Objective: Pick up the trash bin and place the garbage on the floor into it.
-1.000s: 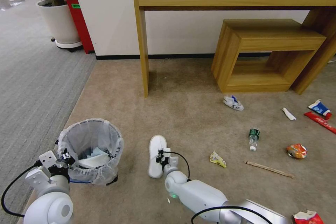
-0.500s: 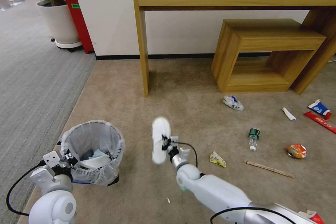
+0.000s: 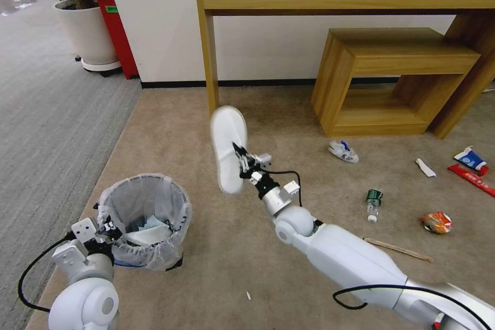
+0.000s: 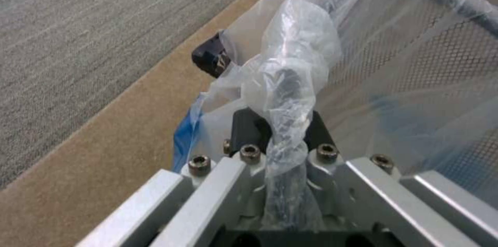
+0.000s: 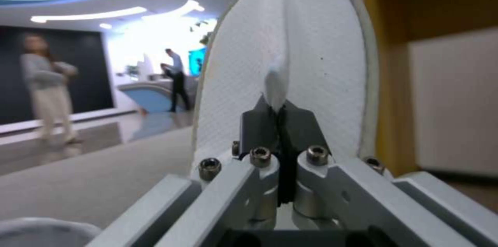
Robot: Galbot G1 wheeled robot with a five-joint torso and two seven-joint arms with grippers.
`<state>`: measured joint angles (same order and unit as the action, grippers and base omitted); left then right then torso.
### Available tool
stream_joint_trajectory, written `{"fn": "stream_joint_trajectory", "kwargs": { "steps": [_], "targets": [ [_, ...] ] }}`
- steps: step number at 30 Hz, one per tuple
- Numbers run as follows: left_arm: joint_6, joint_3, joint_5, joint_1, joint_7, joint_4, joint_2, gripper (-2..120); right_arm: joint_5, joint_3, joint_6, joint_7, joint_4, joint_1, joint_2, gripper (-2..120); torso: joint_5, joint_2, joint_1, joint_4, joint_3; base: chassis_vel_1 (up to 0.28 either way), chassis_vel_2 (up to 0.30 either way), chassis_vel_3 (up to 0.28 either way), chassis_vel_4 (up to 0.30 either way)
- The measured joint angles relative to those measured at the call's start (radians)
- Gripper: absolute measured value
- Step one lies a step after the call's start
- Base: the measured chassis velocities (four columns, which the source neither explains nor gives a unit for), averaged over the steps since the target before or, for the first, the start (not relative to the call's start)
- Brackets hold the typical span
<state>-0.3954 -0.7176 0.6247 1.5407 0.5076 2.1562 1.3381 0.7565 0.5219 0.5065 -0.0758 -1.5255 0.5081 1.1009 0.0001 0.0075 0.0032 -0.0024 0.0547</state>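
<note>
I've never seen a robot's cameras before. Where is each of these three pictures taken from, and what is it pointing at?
Head view: from the robot's head, looking down at the floor; both arms show.
Left wrist view: on the left arm, facing the left hand, pinched on the trash bin at its rim.
Right wrist view: on the right arm, facing the right hand, clamped on the white slipper.
Shared: the head view also shows the bin and slipper.
</note>
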Motion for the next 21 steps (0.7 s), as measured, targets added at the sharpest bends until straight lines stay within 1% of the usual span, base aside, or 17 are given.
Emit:
{"fn": "stream_joint_trajectory", "kwargs": {
  "steps": [2, 4, 7, 8, 12, 13, 16, 17, 20, 21],
  "targets": [
    [-0.001, 0.002, -0.001, 0.005, 0.0, 0.012, -0.001, 3, -0.031, 0.03, 0.013, 0.021, -0.032, -0.038, -0.002, 0, -0.0001, 0.0, 0.0, 0.0, 0.0, 0.0, 0.0, 0.0, 0.0],
    [-0.002, 0.004, -0.001, 0.006, 0.0, 0.016, -0.001, 3, -0.043, 0.043, 0.02, 0.028, -0.034, -0.053, 0.001, 0, -0.0001, 0.0, 0.0, 0.0, 0.0, 0.0, 0.0, 0.0, 0.0],
    [-0.004, 0.011, -0.004, 0.013, -0.001, 0.033, -0.001, 3, -0.08, 0.091, 0.044, 0.049, -0.027, -0.113, 0.031, 0, -0.0002, 0.0, 0.0, 0.0001, 0.0, 0.0, 0.0, 0.0, 0.0],
    [-0.004, 0.011, -0.004, 0.013, -0.001, 0.033, -0.001, 3, -0.08, 0.091, 0.044, 0.049, -0.027, -0.113, 0.031, 0, -0.0002, 0.0, 0.0, 0.0001, 0.0, 0.0, 0.0, 0.0, 0.0],
    [-0.011, 0.019, -0.011, 0.02, -0.003, 0.059, 0.001, 3, -0.115, 0.134, 0.058, 0.069, -0.005, -0.165, 0.085, 0, -0.0003, 0.0, 0.0, -0.0001, 0.0, 0.0, 0.0, 0.0, 0.0],
    [-0.011, 0.019, -0.011, 0.02, -0.003, 0.059, 0.001, 3, -0.115, 0.134, 0.058, 0.069, -0.005, -0.165, 0.085, 0, -0.0003, 0.0, 0.0, -0.0001, 0.0, 0.0, 0.0, 0.0, 0.0],
    [-0.018, 0.026, -0.015, 0.026, -0.006, 0.078, 0.003, 3, -0.154, 0.167, 0.088, 0.09, 0.037, -0.195, 0.142, 0, -0.0003, 0.0, 0.0, 0.0, 0.0, 0.0, 0.0, 0.0, 0.0],
    [-0.018, 0.026, -0.015, 0.026, -0.006, 0.078, 0.003, 3, -0.154, 0.167, 0.088, 0.09, 0.037, -0.195, 0.142, 0, -0.0003, 0.0, 0.0, 0.0, 0.0, 0.0, 0.0, 0.0, 0.0],
    [-0.021, 0.028, -0.017, 0.034, -0.008, 0.093, 0.002, 3, -0.178, 0.192, 0.106, 0.103, 0.071, -0.221, 0.186, 0, -0.0003, 0.0, 0.0, 0.0, 0.0, 0.0, 0.0, 0.0, 0.0],
    [-0.021, 0.028, -0.017, 0.034, -0.008, 0.093, 0.002, 3, -0.178, 0.192, 0.106, 0.103, 0.071, -0.221, 0.186, 0, -0.0003, 0.0, 0.0, 0.0, 0.0, 0.0, 0.0, 0.0, 0.0]
  ]
}}
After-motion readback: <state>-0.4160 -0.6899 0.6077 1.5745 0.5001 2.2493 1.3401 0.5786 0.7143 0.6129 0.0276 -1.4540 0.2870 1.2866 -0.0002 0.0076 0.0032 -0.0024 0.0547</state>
